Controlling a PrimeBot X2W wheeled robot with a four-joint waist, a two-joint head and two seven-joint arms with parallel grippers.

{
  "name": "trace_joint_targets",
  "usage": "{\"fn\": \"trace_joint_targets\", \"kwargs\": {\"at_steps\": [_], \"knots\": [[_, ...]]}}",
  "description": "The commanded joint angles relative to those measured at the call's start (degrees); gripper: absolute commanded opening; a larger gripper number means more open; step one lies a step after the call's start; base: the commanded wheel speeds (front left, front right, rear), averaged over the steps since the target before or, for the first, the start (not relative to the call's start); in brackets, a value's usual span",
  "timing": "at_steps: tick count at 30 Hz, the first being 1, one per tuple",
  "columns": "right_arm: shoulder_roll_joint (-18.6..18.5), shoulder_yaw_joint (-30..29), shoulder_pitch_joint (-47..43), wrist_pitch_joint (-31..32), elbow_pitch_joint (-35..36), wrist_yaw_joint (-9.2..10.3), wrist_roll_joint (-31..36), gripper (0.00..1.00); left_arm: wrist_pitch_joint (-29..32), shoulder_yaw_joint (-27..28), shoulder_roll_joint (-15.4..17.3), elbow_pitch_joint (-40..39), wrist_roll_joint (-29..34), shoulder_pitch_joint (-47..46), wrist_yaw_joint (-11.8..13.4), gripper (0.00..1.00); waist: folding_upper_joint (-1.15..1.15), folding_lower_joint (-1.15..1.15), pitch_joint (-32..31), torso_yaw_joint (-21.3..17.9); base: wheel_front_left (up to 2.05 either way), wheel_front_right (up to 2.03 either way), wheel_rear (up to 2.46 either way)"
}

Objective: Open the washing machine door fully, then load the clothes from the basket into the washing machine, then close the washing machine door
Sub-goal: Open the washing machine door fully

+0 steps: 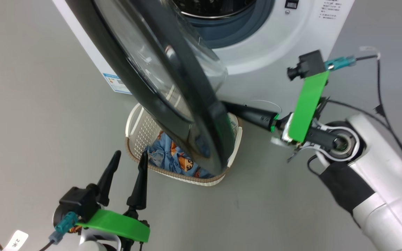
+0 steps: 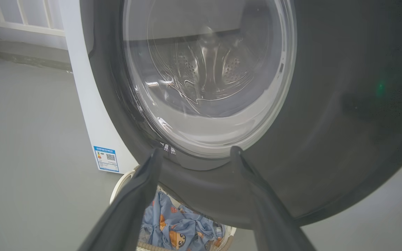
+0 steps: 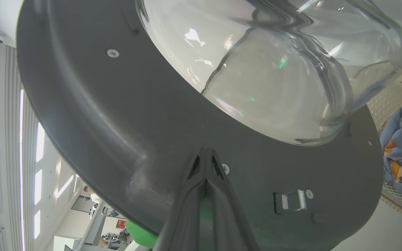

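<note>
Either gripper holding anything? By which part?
Nothing is held. The left gripper is open and empty. The right gripper is shut, its tips seemingly against the inner face of the washing machine door, clamping nothing.

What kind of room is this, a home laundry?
Probably a laundry corner set up in a lab or test room, not a home: a white front-loading washing machine, a basket of clothes before it, and a plain grey floor.
</note>
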State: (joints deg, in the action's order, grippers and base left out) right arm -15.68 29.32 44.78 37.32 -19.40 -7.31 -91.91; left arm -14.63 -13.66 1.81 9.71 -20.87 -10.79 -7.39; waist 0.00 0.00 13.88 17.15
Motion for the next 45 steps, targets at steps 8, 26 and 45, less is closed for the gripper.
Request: {"fn": "trace_joint_targets", "kwargs": {"at_steps": [8,26,45], "knots": [[4.6,2.2,-3.4,0.8,2.6,-0.18,0.7,0.0,-0.4,2.2,1.1,-0.9,1.2,1.2,-0.1,1.0,0.0,0.0,-1.8,1.0,0.0,0.0,0.0],[6.3,2.6,-6.0,-2.2,2.1,-0.18,3.1,0.0,-0.4,2.7,1.1,-0.7,1.2,1.9,-0.1,1.0,0.0,0.0,-3.8,-0.1,0.0,0.0,0.0],[-3.7,2.7,-15.7,-19.2,0.6,-0.18,7.0,1.0,-0.4,4.6,4.5,-0.3,1.1,4.8,-0.1,1.0,0.0,0.0,-8.1,-8.5,0.0,0.0,0.0]]}}
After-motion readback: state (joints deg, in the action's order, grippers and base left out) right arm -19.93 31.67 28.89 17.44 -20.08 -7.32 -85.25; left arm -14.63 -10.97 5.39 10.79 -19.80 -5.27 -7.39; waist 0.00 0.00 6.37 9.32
